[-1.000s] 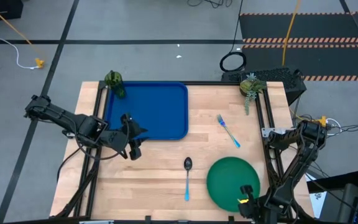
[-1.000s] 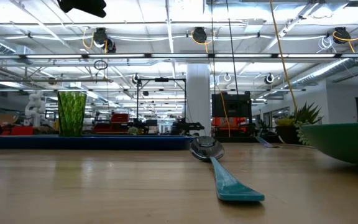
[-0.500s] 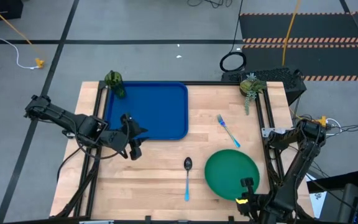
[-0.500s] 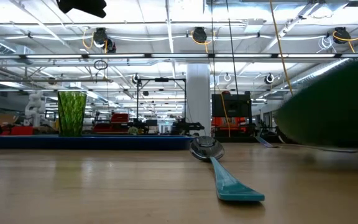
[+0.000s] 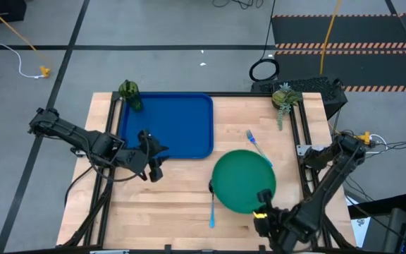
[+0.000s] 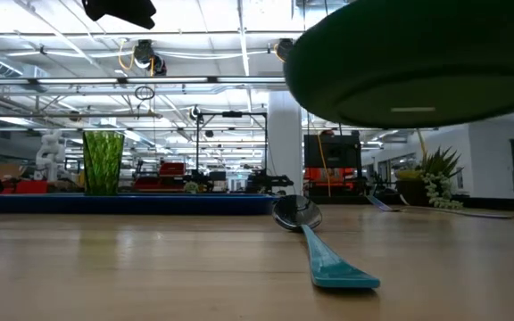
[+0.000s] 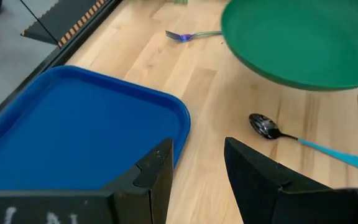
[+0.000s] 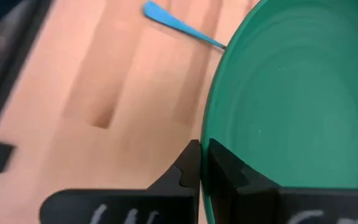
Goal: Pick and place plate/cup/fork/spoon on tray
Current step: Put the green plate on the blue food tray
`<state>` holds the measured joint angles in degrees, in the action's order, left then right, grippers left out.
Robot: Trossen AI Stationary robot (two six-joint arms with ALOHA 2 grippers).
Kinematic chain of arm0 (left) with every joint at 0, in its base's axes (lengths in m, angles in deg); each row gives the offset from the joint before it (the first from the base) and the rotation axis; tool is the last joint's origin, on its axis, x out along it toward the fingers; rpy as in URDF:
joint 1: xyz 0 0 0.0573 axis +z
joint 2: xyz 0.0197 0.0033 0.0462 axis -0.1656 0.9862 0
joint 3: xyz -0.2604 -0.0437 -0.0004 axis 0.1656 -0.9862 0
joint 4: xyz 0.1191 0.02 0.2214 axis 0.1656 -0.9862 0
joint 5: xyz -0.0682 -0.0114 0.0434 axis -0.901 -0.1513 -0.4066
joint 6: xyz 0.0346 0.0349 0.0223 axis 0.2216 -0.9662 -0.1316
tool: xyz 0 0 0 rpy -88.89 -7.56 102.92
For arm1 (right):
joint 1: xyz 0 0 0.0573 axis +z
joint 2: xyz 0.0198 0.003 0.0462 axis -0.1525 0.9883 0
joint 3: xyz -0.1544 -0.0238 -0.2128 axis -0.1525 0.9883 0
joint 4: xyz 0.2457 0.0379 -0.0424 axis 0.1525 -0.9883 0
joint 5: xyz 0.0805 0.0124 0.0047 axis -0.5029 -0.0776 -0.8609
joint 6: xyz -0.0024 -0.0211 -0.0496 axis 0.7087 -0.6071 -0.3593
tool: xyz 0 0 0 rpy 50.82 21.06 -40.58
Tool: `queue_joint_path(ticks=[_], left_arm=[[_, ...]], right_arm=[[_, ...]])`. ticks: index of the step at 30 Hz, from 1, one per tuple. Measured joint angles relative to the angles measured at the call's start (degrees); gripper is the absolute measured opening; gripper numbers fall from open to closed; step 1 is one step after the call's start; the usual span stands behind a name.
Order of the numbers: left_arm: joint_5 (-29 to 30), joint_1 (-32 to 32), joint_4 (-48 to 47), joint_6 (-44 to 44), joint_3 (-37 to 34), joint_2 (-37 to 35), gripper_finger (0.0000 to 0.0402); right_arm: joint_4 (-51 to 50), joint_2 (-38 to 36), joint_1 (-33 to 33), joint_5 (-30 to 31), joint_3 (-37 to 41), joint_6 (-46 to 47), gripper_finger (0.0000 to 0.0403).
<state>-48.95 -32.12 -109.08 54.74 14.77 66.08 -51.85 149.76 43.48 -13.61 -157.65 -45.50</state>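
Observation:
The green plate (image 5: 243,180) hangs over the table's middle, above the spoon's bowl and the fork's handle end, with my right gripper (image 5: 263,210) shut on it. The spoon (image 5: 212,204) lies on the wood, blue handle toward the near edge. The fork (image 5: 252,139) lies beyond the plate. An olive-green cup (image 6: 103,162) stands at the far left corner of the blue tray (image 5: 166,125). My left gripper (image 5: 154,166) hovers open over the middle of the tray's near edge, holding nothing. My right gripper pinches the plate's rim (image 8: 207,134) at its near edge, one finger on the inner side and one on the outer. The fingers come from the table's near side, slanting down. The plate (image 6: 418,62) is lifted clear of the table, nearly level.
A small potted plant (image 5: 284,97) stands at the table's far right corner. Bare wood lies between the tray's right edge and the fork. Black frame rails run along the table's left and right sides.
My right gripper has raised the plate off the table's near right part and carried it up and toward the left and far side, turning as it went. The plate now hangs clear above the spoon's bowl. The spoon, fork and cup have stayed put.

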Motion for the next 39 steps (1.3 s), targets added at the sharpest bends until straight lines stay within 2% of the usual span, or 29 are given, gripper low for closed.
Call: queue_joint_path(ticks=[9,15,22,30,35,39], left_arm=[[0.2,0.0,2.9,-4.8,0.0,-0.1,0.0147],[0.2,0.0,2.9,-4.8,0.0,-0.1,0.0147],[0.2,-0.5,3.0,-4.1,0.0,-0.1,0.0147],[0.3,-3.1,3.6,-3.3,0.0,-0.1,0.0147],[3.9,-4.6,3.6,-2.5,0.0,-0.1,0.0147],[7.1,-4.5,3.8,-4.7,0.0,-0.1,0.0147]], right_arm=[[1.9,0.0,-8.1,0.0,0.0,-12.7,0.0],[7.6,0.0,-14.4,-0.8,0.0,-24.6,0.0],[17.5,0.0,-23.5,-7.8,0.0,-39.2,0.0],[30.1,0.0,-34.8,-21.2,0.0,-55.2,0.0],[37.4,1.7,-41.3,-29.1,0.0,-61.8,0.0],[43.2,5.2,-45.6,-32.2,0.0,-66.4,0.0]])
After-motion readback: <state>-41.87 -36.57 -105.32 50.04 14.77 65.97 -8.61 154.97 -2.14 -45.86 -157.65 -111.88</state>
